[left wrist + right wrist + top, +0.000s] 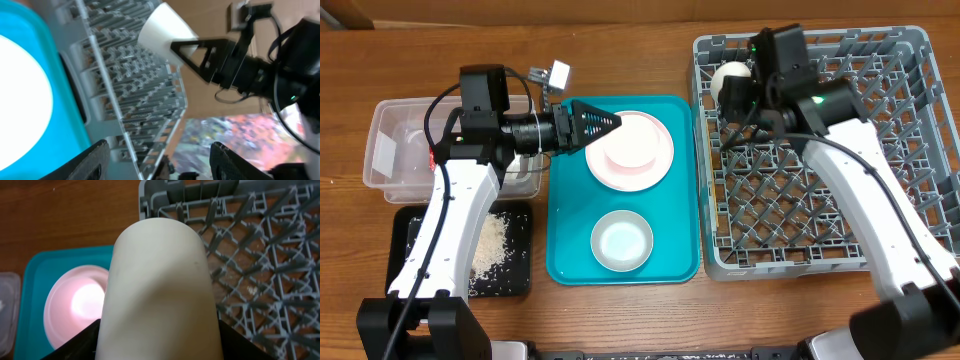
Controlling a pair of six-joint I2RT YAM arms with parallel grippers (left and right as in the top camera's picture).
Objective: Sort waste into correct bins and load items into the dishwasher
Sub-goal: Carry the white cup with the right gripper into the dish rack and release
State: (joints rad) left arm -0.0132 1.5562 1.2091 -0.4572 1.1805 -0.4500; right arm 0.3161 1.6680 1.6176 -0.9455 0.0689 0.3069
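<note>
Entries run from the robot's side outward, each placed against the teal tray (570,230).

1. Black tray (515,278), off the teal tray's near left corner. It carries the rice-like scraps (498,240) in a loose heap. We judge this to be the food waste, already sorted.
2. White bowl (621,241), upright on the teal tray's near half, waiting to be loaded.
3. Pale pink bowl (630,145), seated on the white plate (664,166) on the teal tray's far half. As they are stacked, we expect the bowl must be lifted first.
4. Left gripper (605,122), hovering over the teal tray's far left part at the plate's edge. Its wrist view shows the fingers spread wide with nothing between them. We take it as lined up for that stack.
5. Clear tub (400,125), left of the teal tray's far end. The small red speck (428,153) inside may be the wrapper, but it is too small for us to confirm.
6. Dish rack (770,210), along the teal tray's right side. We see no dish among the pegs where the arm leaves them uncovered.
7. White cup (725,75), above the rack corner just beyond the teal tray's far right corner. The right gripper (738,88) is clamped on its sides. We judge it is held there for setting onto the pegs.
</note>
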